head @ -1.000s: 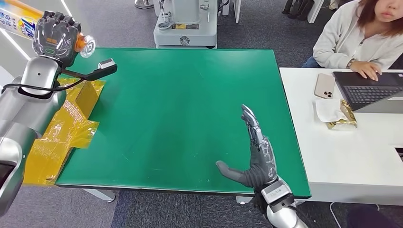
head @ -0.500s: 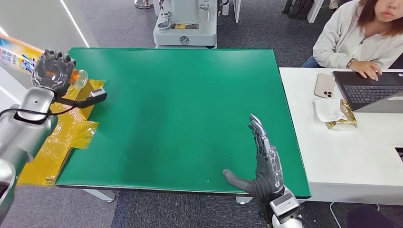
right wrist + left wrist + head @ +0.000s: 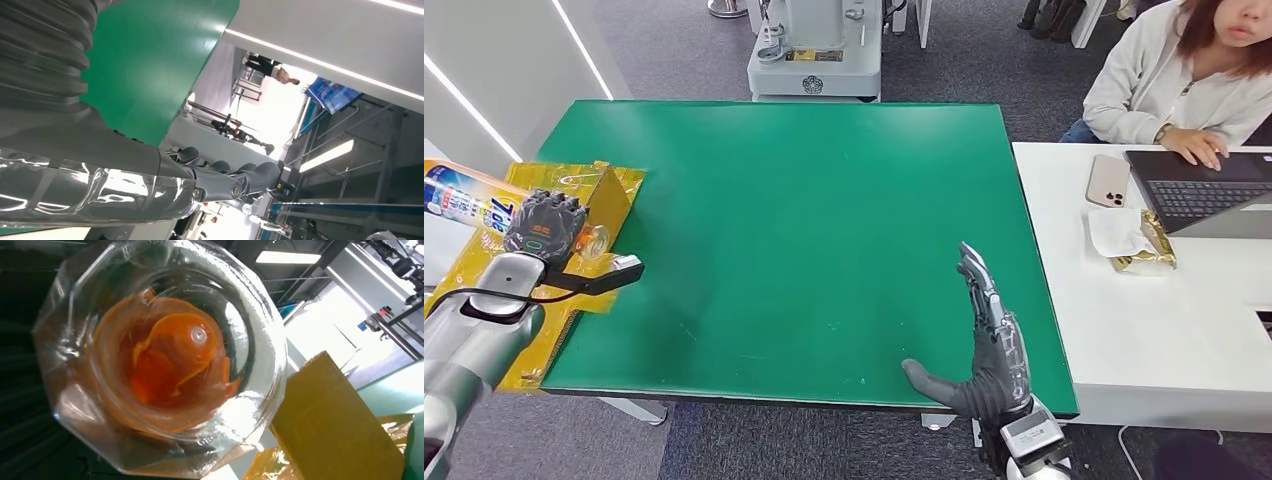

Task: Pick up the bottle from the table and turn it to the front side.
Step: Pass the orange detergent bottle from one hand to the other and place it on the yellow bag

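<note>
Orange with a clear plastic cap and a blue-and-white printed label, the bottle lies roughly level in the left robot hand, whose dark fingers are wrapped around its neck end. It is held off the green worktop, out past that worktop's left edge and above the crumpled yellow foil wrapping there. The left wrist view looks straight along the bottle, the orange spout showing through the clear cap. The right robot hand holds nothing, its fingers straight and apart above the worktop's near right corner. The pick-up appears done; whether the label now faces front cannot be judged, so the turning may remain.
</note>
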